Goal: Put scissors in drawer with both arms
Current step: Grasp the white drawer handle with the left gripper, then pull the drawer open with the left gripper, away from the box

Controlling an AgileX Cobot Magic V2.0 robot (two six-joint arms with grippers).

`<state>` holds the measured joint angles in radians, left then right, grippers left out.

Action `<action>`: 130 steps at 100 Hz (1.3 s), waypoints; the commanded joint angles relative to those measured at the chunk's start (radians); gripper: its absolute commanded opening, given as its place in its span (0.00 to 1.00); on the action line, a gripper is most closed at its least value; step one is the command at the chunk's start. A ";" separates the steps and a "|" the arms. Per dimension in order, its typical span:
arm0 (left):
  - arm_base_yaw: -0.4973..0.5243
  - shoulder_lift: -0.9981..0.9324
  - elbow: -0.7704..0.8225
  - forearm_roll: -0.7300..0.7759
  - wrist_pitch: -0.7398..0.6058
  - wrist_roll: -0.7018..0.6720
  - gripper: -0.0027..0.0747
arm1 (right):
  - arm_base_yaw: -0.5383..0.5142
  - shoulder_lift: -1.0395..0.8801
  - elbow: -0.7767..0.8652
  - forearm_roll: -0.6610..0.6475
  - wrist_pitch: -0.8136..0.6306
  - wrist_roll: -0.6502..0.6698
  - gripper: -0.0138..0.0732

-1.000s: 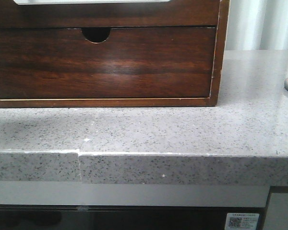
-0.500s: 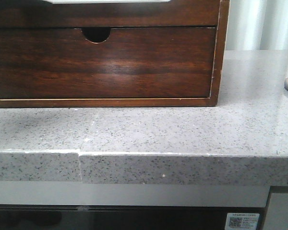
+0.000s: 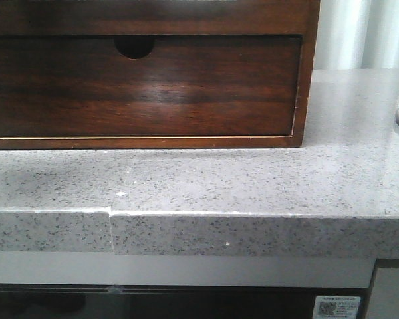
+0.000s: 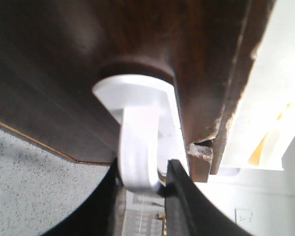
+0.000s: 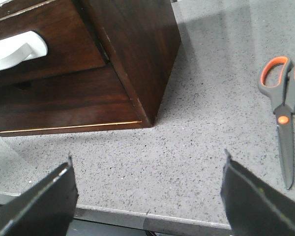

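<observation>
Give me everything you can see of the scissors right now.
The scissors lie flat on the speckled grey countertop, off to the right of the wooden cabinet and apart from it. Grey handles with orange-lined loops, an orange pivot, grey blades closed and tapering to a point. Nothing touches them; the open right gripper is well clear. The front view catches only one handle loop at its right edge.

A white sticker (image 3: 336, 307) sits on the panel below the counter (image 3: 253, 179), at the lower right of the front view. It carries a QR code and small print too fine to read. No other text, brand or number is legible in any view.
</observation>
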<state>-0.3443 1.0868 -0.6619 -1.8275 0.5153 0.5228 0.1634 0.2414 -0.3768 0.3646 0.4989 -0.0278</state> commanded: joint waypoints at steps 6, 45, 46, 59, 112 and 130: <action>-0.126 -0.143 0.016 0.037 0.037 0.080 0.01 | -0.003 0.019 -0.036 0.000 -0.083 -0.012 0.79; -0.272 -0.241 0.127 -0.034 -0.139 0.080 0.01 | -0.003 0.019 -0.036 0.000 -0.102 -0.012 0.79; -0.272 -0.241 0.127 -0.034 -0.139 0.080 0.02 | -0.003 0.019 -0.036 0.000 -0.102 -0.012 0.79; -0.272 -0.241 0.127 -0.034 -0.131 0.087 0.22 | -0.003 0.019 -0.036 0.000 -0.102 -0.012 0.79; -0.272 -0.472 0.127 0.149 -0.112 0.190 0.78 | -0.003 0.045 -0.056 0.000 -0.120 -0.012 0.79; -0.272 -0.618 0.127 0.384 -0.112 0.190 0.38 | -0.006 0.182 -0.137 -0.036 -0.113 -0.012 0.79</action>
<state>-0.6091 0.5211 -0.5058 -1.5257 0.3857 0.7069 0.1634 0.3436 -0.4401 0.3531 0.4611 -0.0282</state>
